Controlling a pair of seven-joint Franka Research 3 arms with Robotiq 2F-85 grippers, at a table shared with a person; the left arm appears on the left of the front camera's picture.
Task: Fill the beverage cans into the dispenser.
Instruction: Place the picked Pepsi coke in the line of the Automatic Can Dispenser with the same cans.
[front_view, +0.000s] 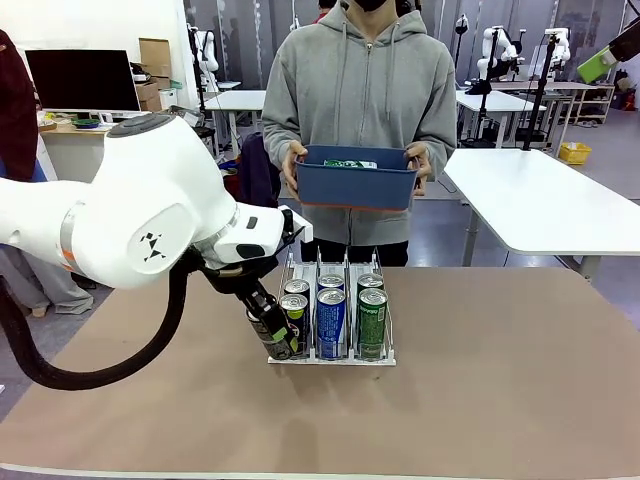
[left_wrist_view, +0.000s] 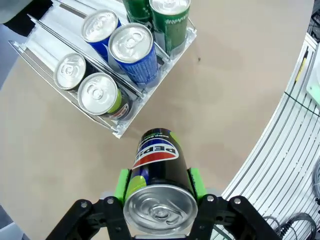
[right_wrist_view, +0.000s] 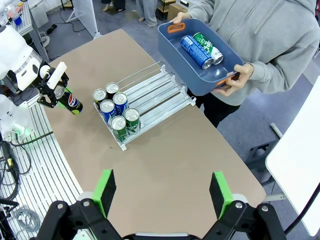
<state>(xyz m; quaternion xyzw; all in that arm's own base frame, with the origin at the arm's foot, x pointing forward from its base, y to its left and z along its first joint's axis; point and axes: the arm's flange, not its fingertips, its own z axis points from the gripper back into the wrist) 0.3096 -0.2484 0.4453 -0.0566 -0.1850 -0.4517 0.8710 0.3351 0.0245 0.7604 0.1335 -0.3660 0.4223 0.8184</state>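
Observation:
My left gripper is shut on a black Pepsi can, holding it tilted just off the front left corner of the dispenser. The left wrist view has the held can between the green pads, with the rack beyond it. In the dispenser's three lanes stand dark cans, blue cans and green cans, two per lane at the front. My right gripper hangs open high above the table, nothing between its fingers.
A person at the far side holds a blue tub in both hands; a blue can and a green can lie in it. The rear of the rack lanes is bare. Tabletop to the right is free.

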